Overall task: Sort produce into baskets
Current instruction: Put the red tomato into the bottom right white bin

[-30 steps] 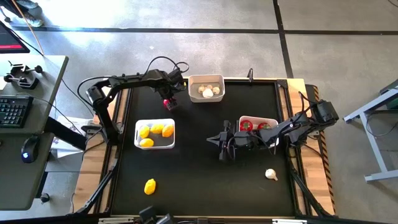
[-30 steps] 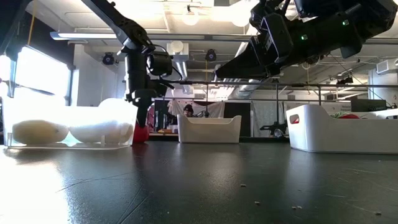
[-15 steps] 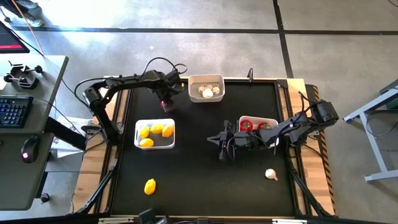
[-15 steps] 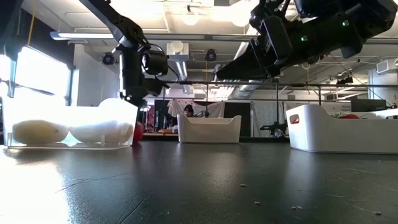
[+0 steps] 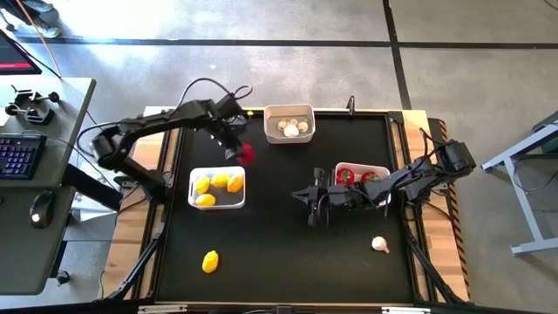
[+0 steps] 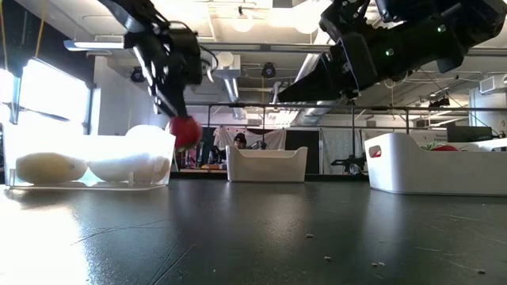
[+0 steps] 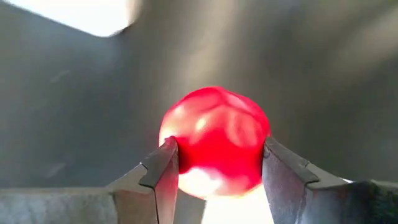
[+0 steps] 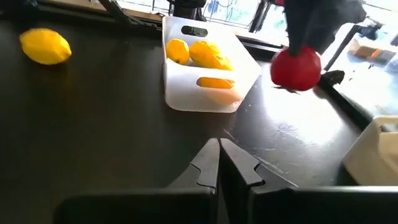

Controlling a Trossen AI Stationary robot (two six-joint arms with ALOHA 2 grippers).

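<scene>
My left gripper (image 7: 217, 171) is shut on a red tomato (image 7: 214, 142) and holds it above the table between the lemon basket (image 5: 217, 187) and the garlic basket (image 5: 289, 123). In the high view the tomato (image 5: 247, 154) shows just past the left gripper (image 5: 237, 150). My right gripper (image 5: 311, 199) hovers shut and empty at mid-table, beside the tomato basket (image 5: 360, 177). A loose lemon (image 5: 210, 261) and a loose garlic bulb (image 5: 379, 244) lie on the mat near the front. My left gripper pinches the tomato by two opposite sides (image 7: 177, 155) between its two fingers (image 7: 160, 174). The fingers slant down from the table's far left. The tomato (image 6: 184, 131) hangs at their free ends, lifted clear of the mat.
The lemon basket (image 8: 205, 71) holds four lemons, and the garlic basket (image 6: 266, 164) stands at the far edge. The tomato basket (image 6: 432, 162) sits to the right under my right arm. Bare black mat (image 5: 288, 253) lies in the middle and the front.
My left gripper has taken hold of the tomato, which lay on the mat, and lifted it clear. It has risen, tipped from pointing straight down to a slant, and moved a little toward the table's right and near edges.
</scene>
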